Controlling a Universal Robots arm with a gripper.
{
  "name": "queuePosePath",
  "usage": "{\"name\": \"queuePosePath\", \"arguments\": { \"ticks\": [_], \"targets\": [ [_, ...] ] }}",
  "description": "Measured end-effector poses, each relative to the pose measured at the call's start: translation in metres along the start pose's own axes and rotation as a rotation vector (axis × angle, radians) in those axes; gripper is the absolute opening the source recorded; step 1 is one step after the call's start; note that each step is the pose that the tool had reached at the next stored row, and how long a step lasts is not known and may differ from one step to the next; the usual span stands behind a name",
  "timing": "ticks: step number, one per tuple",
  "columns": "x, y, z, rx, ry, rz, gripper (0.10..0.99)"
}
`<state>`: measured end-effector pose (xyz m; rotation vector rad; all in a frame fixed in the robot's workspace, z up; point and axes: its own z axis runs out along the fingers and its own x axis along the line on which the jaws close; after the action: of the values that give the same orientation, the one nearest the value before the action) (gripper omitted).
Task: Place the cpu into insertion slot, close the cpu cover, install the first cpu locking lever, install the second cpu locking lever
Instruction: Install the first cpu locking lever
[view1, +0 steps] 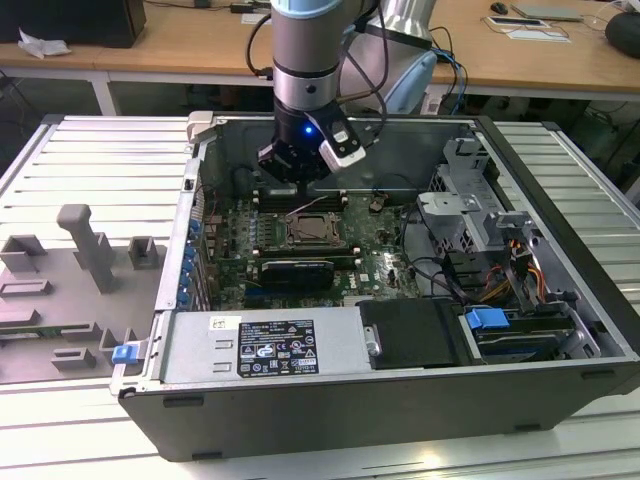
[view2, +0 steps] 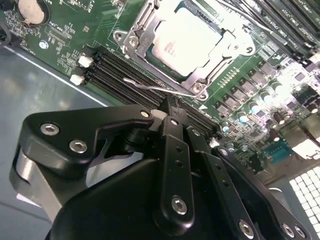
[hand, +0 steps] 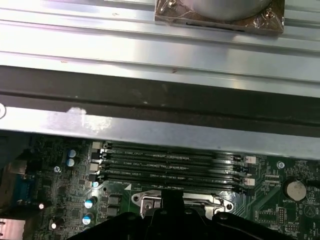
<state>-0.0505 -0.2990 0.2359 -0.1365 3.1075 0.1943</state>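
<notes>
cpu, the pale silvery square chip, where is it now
In the second wrist view the pale silvery square cpu lies inside the metal-framed insertion slot on the green motherboard, beside the long black memory slots, just beyond the gripper.

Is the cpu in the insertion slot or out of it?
In. In the second wrist view the pale cpu lies flat and level, framed all round by the metal cpu cover.

Both wrist views close (shared motherboard (view2: 65, 35))

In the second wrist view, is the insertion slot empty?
No, the pale cpu lies in the insertion slot, with the cpu cover framing it.
</notes>
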Motion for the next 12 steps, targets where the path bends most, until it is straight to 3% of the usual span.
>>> {"name": "queuePosePath", "arguments": {
  "ticks": [12],
  "targets": [
    [-0.0096,0.0003,0.0078,0.000,0.0005,-0.002,0.106]
  ]
}}
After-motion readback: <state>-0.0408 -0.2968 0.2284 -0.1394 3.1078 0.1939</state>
